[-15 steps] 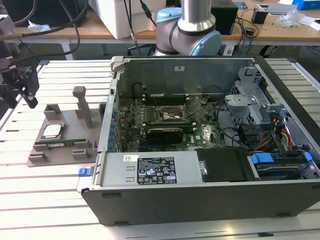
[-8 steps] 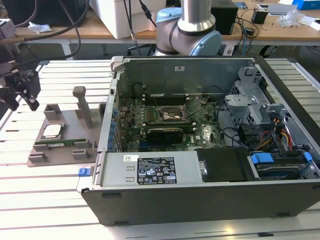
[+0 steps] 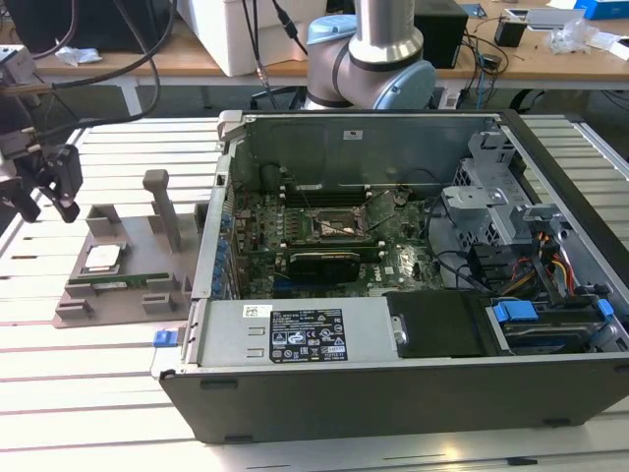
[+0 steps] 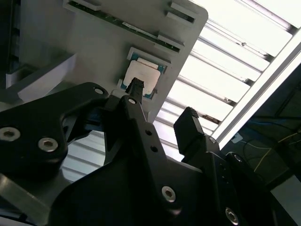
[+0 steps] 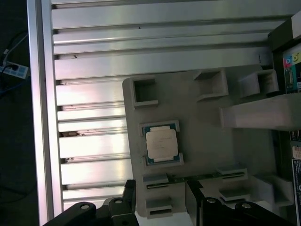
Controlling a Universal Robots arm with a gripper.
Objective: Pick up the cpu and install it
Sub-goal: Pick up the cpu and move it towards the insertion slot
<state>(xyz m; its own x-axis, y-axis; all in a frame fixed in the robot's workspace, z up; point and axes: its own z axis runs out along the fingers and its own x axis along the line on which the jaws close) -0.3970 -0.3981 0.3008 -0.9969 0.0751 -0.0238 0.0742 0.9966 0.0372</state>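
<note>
Found gripper [image 3: 49, 204] hanging over the slatted table [image 3: 98, 393] at the exterior view's left, well apart from the open case [image 3: 393, 379]. Fingers [image 4: 188, 120] spread, nothing held. Spotted cpu [image 3: 103, 258] lying flat, silver lid up, in its square pocket on the gray tray [image 3: 138, 258]. Memory stick [image 3: 123, 283] slotted just beside it. Socket [image 3: 329, 228] on the board inside the case, far from the chip. Judged as approach to the pick: no contact yet. In the first wrist view, cpu [image 5: 161, 143] ahead of the fingertips rather than between them. To do this well: centre over the chip before dropping and square the fingers to two opposite edges. Come straight down with no sideways drift. Keep the tips inside the gaps of the pocket's corner walls, not on top of them. Stay off the memory stick side if the fit allows. Close gently on the dark rim only, without pressing the lid. Worth checking that both pads meet the edges together, so as not to tilt or jam the chip in its pocket.
</note>
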